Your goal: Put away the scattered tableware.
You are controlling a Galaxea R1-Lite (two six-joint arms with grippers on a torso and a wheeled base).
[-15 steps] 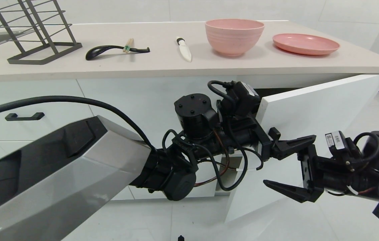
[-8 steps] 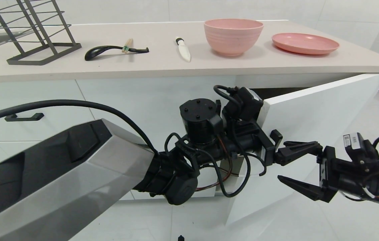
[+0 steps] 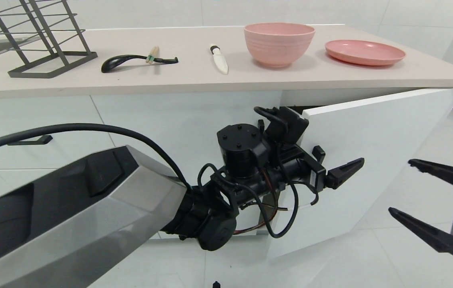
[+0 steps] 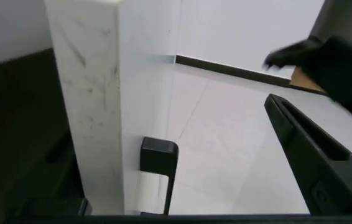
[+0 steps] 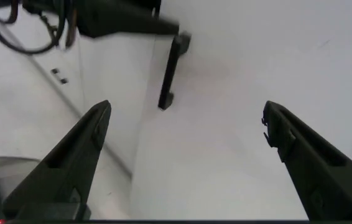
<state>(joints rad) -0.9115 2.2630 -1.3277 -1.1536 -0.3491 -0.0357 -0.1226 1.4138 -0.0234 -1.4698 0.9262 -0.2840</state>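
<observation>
Left gripper (image 3: 344,170) sits at the free edge of the cabinet door (image 3: 382,132), just beside the door handle (image 4: 158,155). Its jaws are well apart and hold nothing. 1 finger (image 4: 313,155) lies outside the door face. I can't see the other; it's likely behind the edge.

Right gripper (image 3: 430,202) hangs off to the right in front of the door face, jaws wide, empty.

The door is ajar, with a dark gap along its top and the hinge side at far right. My read: the step in hand is getting the door open so there's somewhere to stow things. The task has barely started.

To do it well:
- Pull from the edge or handle along the door's arc, not straight back, or the finger slips off.
- No hard clamp needed; a hook behind the edge should do.
- Right gripper looks to be in the swing path. Get it out before the door comes wider.
- Open far enough that the bowl passes without tilting.

Nothing is stowed yet. All the tableware is up on the countertop (image 3: 194,80), well apart from both grippers:
- black spoon (image 3: 120,61) with chopsticks (image 3: 153,54) crossing its handle
- white knife (image 3: 220,61)
- pink bowl (image 3: 278,42)
- pink plate (image 3: 364,52) at far right

The wire rack (image 3: 38,40) stands at far left. 5 items to move.
</observation>
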